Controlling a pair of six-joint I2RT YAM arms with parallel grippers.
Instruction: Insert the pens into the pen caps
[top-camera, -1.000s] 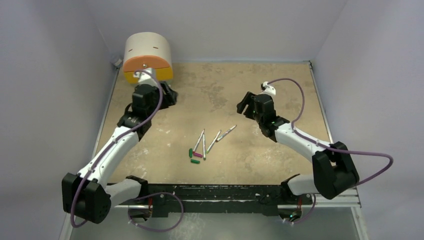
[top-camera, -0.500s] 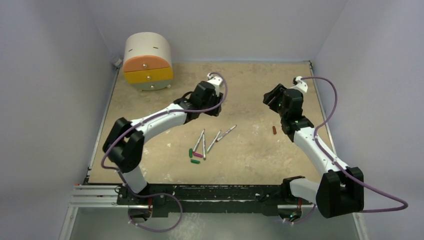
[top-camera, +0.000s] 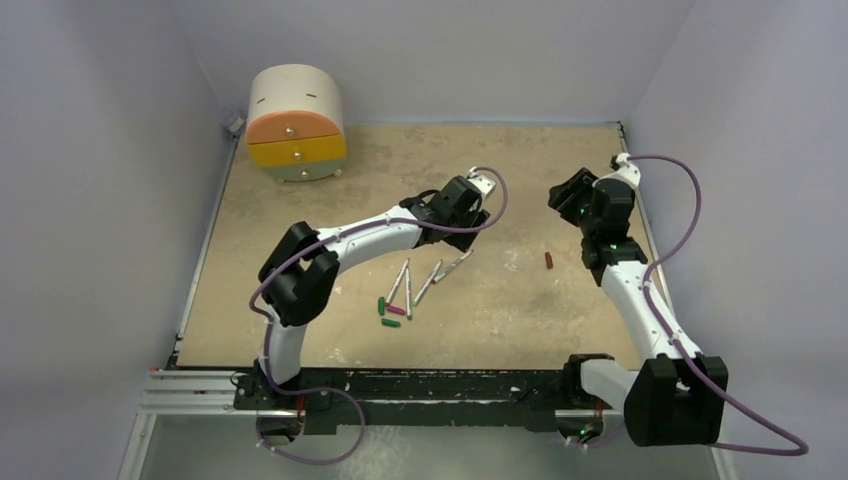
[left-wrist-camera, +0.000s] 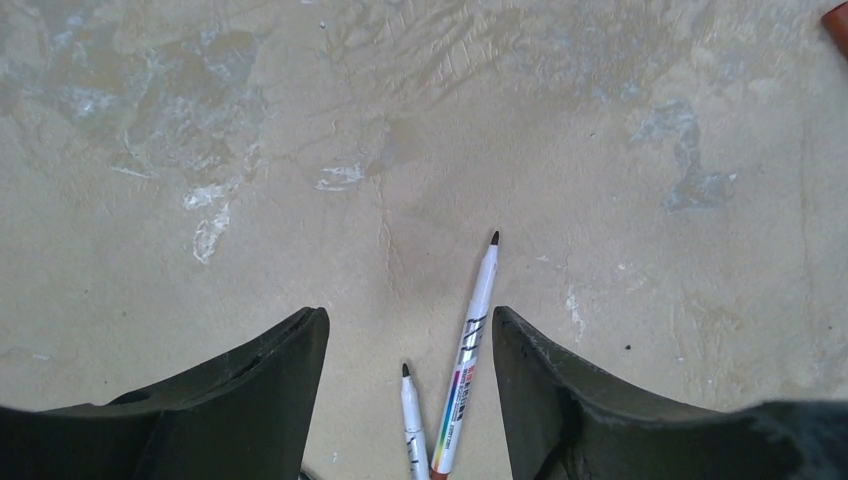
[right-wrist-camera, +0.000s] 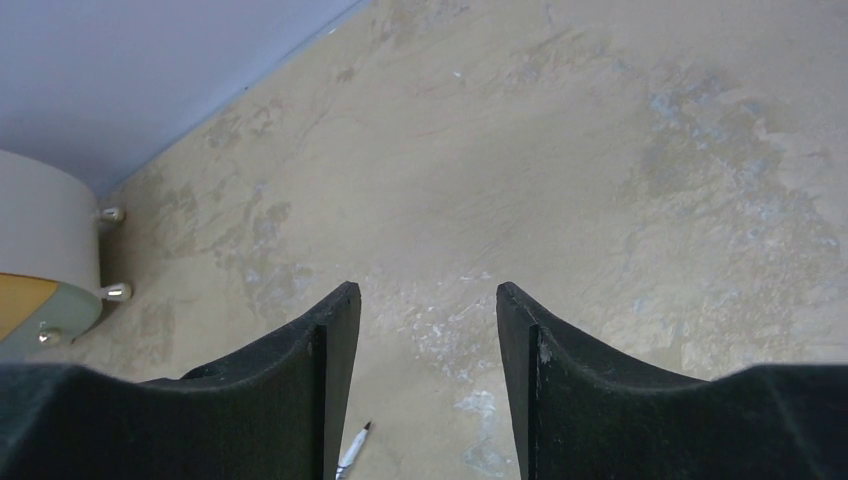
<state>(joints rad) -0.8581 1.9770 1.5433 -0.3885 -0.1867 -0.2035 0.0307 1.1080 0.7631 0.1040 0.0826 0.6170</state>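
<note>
Four pens (top-camera: 428, 282) lie loose and fanned at the centre of the table (top-camera: 315, 188), none capped. Four caps: two green caps (top-camera: 381, 305) and one pink cap (top-camera: 396, 310) bunch at the pens' 7 o'clock. One dark red cap (top-camera: 548, 261) sits well apart at 3 o'clock. Nothing is joined yet, so all four pairings are left. The left gripper (left-wrist-camera: 410, 320) is near the pens' 1 o'clock end, jaws spread, empty. The right gripper (right-wrist-camera: 428, 295) is at 1 o'clock of the dark red cap, jaws spread, empty.

Printed marks on pen (left-wrist-camera: 468, 352) barrel, unreadable; no legible text.
</note>
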